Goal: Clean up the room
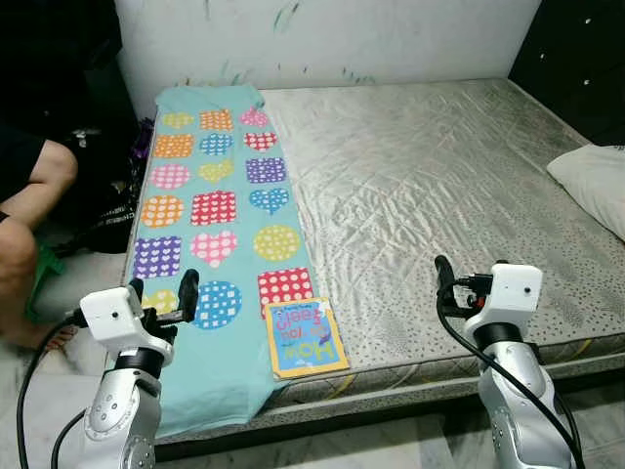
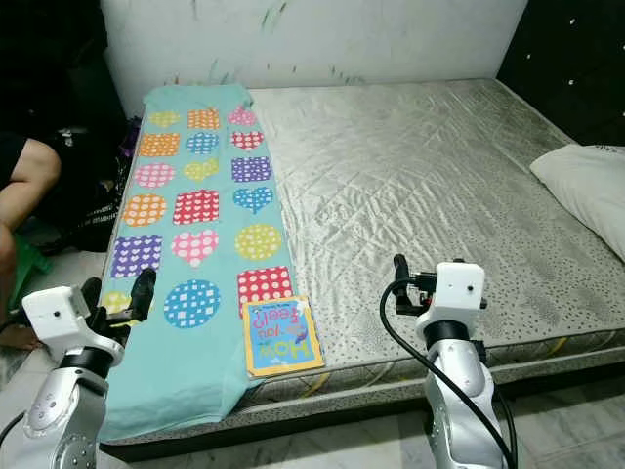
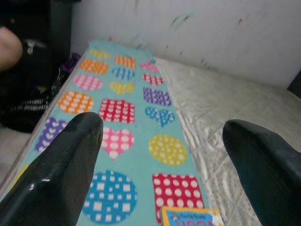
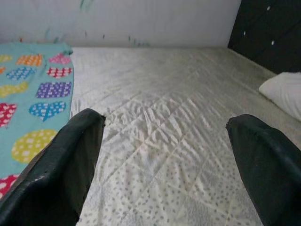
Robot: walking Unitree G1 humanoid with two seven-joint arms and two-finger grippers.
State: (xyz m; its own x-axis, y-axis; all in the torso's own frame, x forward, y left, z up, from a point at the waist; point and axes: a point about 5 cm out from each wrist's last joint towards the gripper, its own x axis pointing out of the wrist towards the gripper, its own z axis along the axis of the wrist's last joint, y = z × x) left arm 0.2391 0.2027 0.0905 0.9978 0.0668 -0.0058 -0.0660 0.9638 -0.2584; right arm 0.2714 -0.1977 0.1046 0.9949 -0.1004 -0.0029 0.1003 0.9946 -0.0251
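Observation:
A bare grey quilted mattress (image 1: 439,166) lies before me. Along its left side is spread a teal blanket (image 1: 217,200) printed with dotted hearts, circles and squares. A children's book (image 1: 307,338) with a yellow border rests flat at the near edge, partly on the blanket. My left gripper (image 1: 163,290) hovers open over the blanket's near left corner, left of the book and holding nothing. Open and holding nothing as well, my right gripper (image 1: 469,278) is held over the near edge of the mattress, right of the book. In the left wrist view the book (image 3: 190,217) lies at the bottom edge, between the fingers (image 3: 61,165).
A white pillow (image 1: 598,181) lies at the right edge of the mattress. A person's bare leg (image 1: 34,195) is at the far left beside the bed, with dark bags (image 1: 103,210) on the floor there. A white wall (image 1: 332,39) runs behind the bed.

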